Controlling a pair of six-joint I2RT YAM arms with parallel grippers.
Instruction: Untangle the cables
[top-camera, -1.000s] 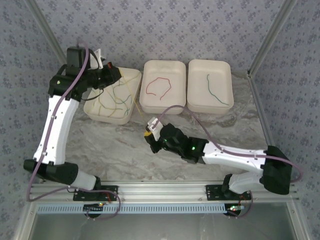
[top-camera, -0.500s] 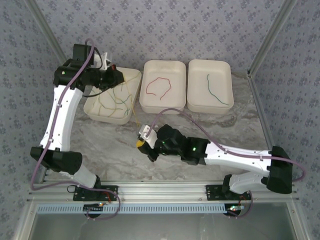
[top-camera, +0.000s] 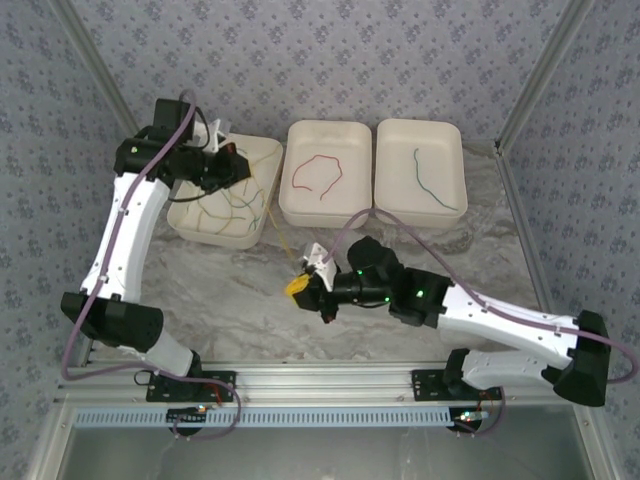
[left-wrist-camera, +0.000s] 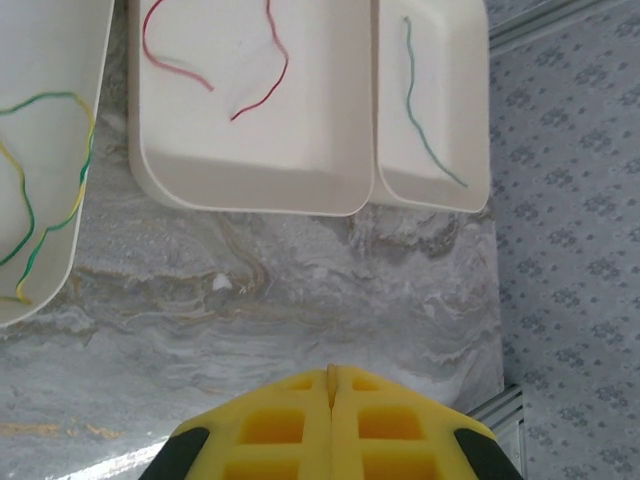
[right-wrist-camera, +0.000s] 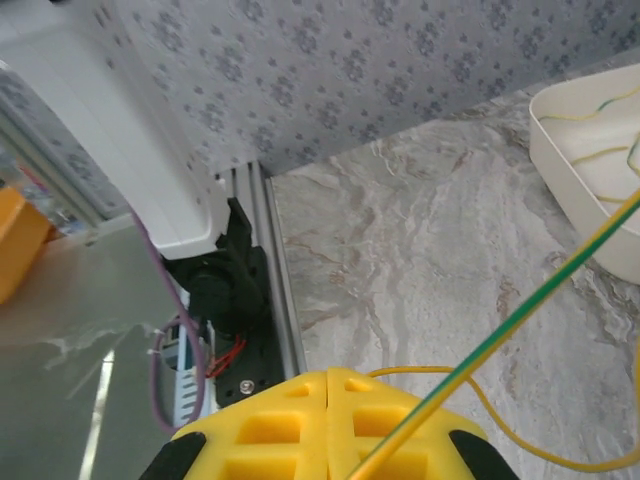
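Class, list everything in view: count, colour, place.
left tray, middle tray, right tray: three, white, in a row, far side
tangled cables: several, green and yellow, in the left tray
red cable: one, red, in the middle tray
green cable: one, green, in the right tray
stretched cable: one, yellow-green, left gripper to right gripper
table: one, grey marble, under everything
arms: two, white and black, bases at near edge
left gripper: one, yellow pads, shut, above the left tray
right gripper: one, yellow pads, shut on the stretched cable, before the trays
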